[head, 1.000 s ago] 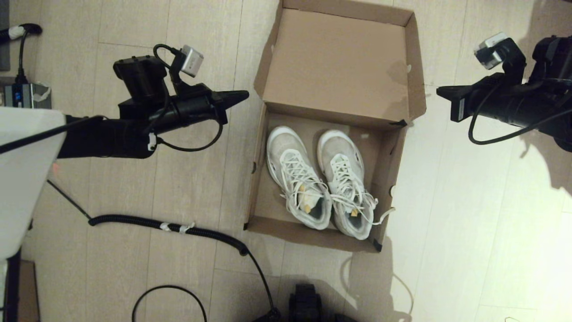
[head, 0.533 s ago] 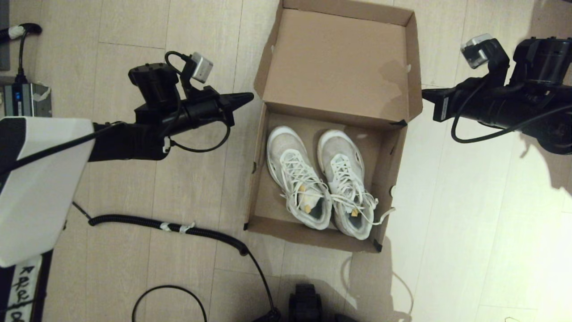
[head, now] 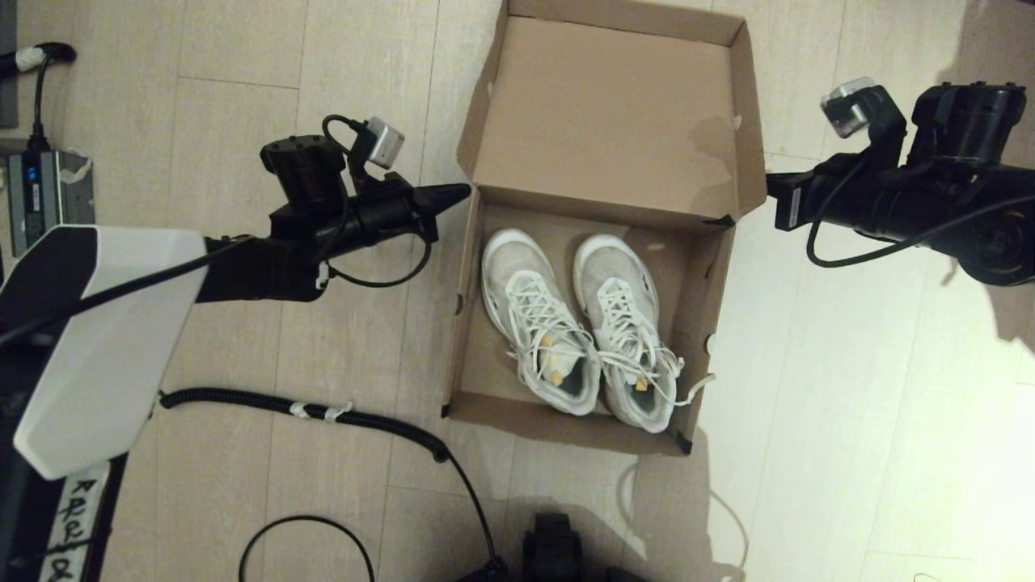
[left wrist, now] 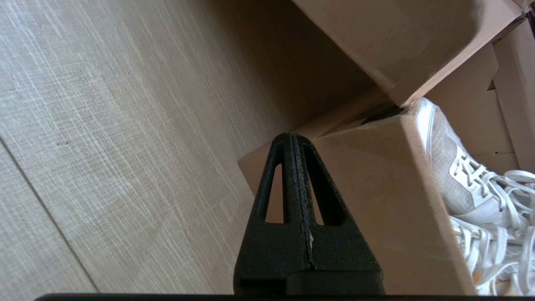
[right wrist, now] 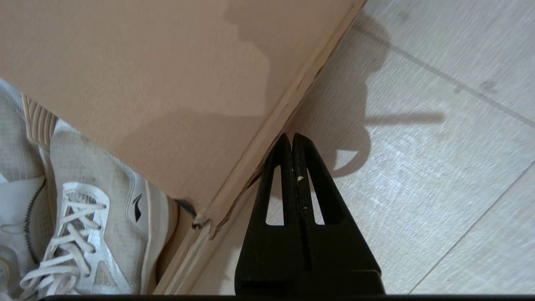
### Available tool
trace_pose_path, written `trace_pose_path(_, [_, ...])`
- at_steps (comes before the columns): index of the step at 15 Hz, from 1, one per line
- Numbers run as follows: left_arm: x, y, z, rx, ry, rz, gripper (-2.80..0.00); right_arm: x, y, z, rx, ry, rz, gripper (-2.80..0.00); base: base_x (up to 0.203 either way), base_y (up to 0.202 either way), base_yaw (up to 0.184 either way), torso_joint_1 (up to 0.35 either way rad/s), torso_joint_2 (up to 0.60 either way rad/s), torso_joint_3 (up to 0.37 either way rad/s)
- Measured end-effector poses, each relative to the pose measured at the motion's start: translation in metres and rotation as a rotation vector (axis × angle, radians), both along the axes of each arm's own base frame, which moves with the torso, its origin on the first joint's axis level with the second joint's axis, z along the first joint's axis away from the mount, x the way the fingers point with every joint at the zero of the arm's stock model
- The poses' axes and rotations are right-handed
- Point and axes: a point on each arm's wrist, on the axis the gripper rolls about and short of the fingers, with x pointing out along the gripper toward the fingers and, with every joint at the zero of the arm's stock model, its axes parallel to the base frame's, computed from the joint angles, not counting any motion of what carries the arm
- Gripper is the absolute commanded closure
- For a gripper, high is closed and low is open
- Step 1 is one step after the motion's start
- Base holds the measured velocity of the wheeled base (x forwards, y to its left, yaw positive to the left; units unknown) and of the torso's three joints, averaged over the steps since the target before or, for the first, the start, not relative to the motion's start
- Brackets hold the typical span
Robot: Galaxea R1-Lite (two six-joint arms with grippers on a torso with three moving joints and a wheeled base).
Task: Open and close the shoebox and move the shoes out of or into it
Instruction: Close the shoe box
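Both your arms have closed in on the shoebox (head: 602,234) since the earlier frame. The left claw (head: 462,191) and right claw (head: 772,187), both pinched shut and empty, flank the hinge. The shoes (head: 582,323) lie inside; the lid (head: 606,113) is open, so closing remains.

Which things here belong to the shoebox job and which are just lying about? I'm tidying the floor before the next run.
Belongs to the job:
- shoebox, lid open
- shoes, inside it
- left gripper, shut, at the box's left hinge corner
- right gripper, shut, at the right hinge corner

Just lying about:
- coiled black cable
- small grey device, far left
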Motion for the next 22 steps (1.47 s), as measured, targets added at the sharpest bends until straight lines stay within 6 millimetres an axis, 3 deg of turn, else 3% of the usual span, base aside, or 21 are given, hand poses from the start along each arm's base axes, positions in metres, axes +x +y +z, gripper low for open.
trace_pose_path(6, [0.003, -0.003, -0.003, -0.003, -0.084, 0.035, 0.0, -0.001, 0.01, -0.008, 0.076, 0.057, 0.015, 0.0, 0.0, 0.0, 0.0, 0.0, 0.0, 0.0])
trace_pose_path(12, [-0.002, 0.002, 0.012, -0.019, -0.144, 0.057, 0.0, -0.006, 0.019, -0.016, 0.094, 0.097, 0.025, 0.0, 0.0, 0.0, 0.0, 0.0, 0.0, 0.0])
trace_pose_path(17, [-0.003, 0.001, 0.014, -0.025, -0.146, 0.072, 0.0, -0.006, 0.023, -0.027, 0.095, 0.132, 0.032, 0.0, 0.0, 0.0, 0.0, 0.0, 0.0, 0.0])
trace_pose_path(22, [-0.003, 0.0, 0.014, -0.027, -0.151, 0.074, 0.0, 0.002, 0.031, -0.02, 0.14, 0.005, 0.013, 0.0, 0.0, 0.0, 0.0, 0.0, 0.0, 0.0])
